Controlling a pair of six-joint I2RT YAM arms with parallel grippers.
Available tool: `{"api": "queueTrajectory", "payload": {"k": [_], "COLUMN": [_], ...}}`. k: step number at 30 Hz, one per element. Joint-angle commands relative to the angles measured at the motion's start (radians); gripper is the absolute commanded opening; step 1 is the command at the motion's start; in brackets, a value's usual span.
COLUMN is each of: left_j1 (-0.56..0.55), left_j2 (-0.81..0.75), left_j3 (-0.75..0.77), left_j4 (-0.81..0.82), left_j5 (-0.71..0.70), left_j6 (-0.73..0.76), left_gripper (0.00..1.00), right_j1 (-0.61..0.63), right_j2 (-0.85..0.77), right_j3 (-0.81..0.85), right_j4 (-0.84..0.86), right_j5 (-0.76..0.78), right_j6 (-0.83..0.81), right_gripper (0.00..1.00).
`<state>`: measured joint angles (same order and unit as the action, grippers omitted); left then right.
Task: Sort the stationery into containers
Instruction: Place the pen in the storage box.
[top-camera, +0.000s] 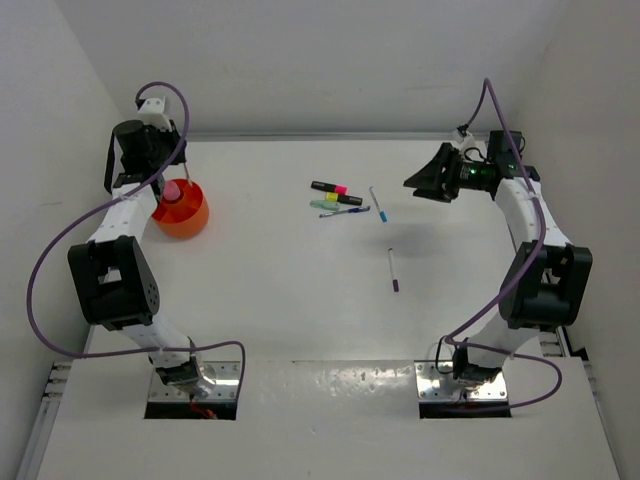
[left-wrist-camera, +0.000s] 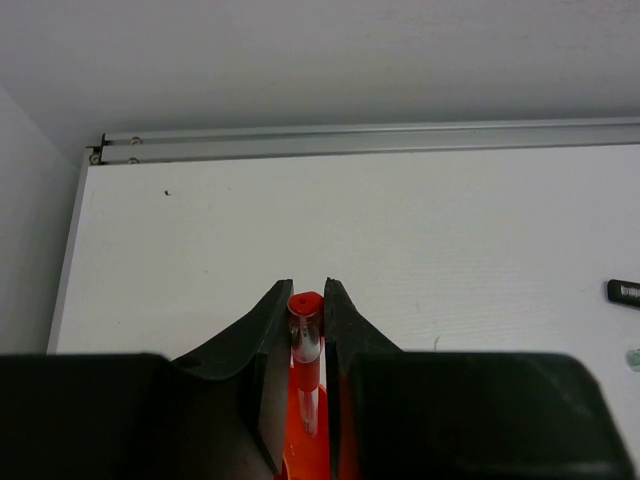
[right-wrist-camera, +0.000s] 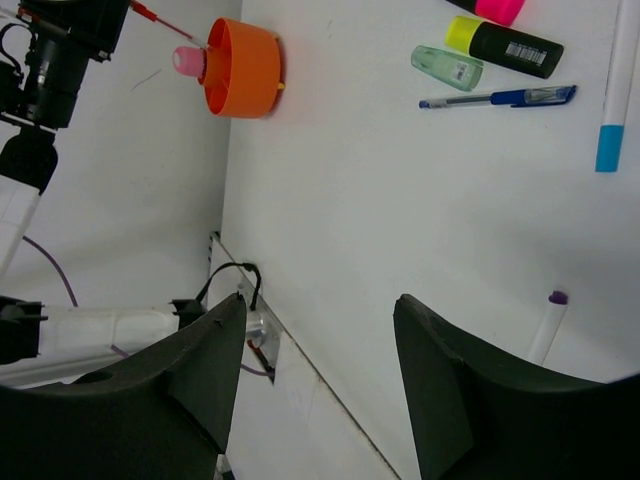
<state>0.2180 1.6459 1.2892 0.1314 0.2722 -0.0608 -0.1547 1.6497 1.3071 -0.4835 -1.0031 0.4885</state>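
My left gripper (left-wrist-camera: 307, 292) is shut on a red pen (left-wrist-camera: 305, 335) and holds it upright over the orange bowl (left-wrist-camera: 300, 445). In the top view this gripper (top-camera: 160, 165) sits at the far left above the bowl (top-camera: 190, 220), which holds a small pink item (top-camera: 172, 189). A pink-ended black highlighter (top-camera: 328, 187), a yellow-ended black highlighter (top-camera: 346, 199), a green highlighter (top-camera: 324, 205), a blue pen (top-camera: 345, 212), a blue-tipped white pen (top-camera: 378, 204) and a purple-tipped white pen (top-camera: 393, 270) lie mid-table. My right gripper (top-camera: 422, 181) is open and empty, raised to their right.
In the right wrist view the bowl (right-wrist-camera: 245, 68) stands near the table's far left edge, with the red pen (right-wrist-camera: 160, 17) above it. A metal rail (left-wrist-camera: 360, 142) runs along the back edge. White walls enclose the table on three sides.
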Motion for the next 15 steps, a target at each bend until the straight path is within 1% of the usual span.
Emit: {"api": "queueTrajectory", "payload": {"k": [1, 3, 5, 9, 11, 13, 14, 15], "left_j1": [0.012, 0.011, 0.011, 0.007, 0.007, 0.009, 0.007, 0.009], "left_j2": [-0.003, 0.002, 0.009, 0.009, 0.009, 0.003, 0.000, -0.003], "left_j3": [0.007, 0.004, -0.001, -0.025, -0.028, -0.039, -0.041, -0.042], "left_j4": [0.025, 0.027, 0.027, 0.046, 0.045, 0.050, 0.053, 0.051], "left_j5": [-0.007, -0.007, -0.014, -0.050, -0.050, -0.042, -0.036, -0.025], "left_j6": [-0.005, -0.010, -0.016, -0.034, -0.037, -0.039, -0.039, -0.042], "left_gripper": [0.00, 0.00, 0.05, 0.07, 0.08, 0.15, 0.22, 0.32], "right_j1": [-0.003, -0.003, -0.002, 0.001, 0.004, 0.015, 0.021, 0.039], "right_j2": [-0.030, -0.033, -0.031, -0.018, -0.008, -0.002, 0.002, 0.005], "right_j3": [0.001, -0.005, -0.009, -0.011, -0.006, 0.004, 0.011, 0.017], "right_j4": [0.010, 0.011, 0.016, 0.017, 0.020, 0.010, 0.003, -0.003], "right_j5": [-0.012, -0.009, -0.009, 0.003, 0.009, 0.038, 0.050, 0.067], "right_j6": [-0.027, -0.034, -0.045, -0.059, -0.079, -0.103, -0.147, -0.169], "right_gripper": [0.60, 0.60, 0.61, 0.60, 0.58, 0.55, 0.53, 0.50]}}
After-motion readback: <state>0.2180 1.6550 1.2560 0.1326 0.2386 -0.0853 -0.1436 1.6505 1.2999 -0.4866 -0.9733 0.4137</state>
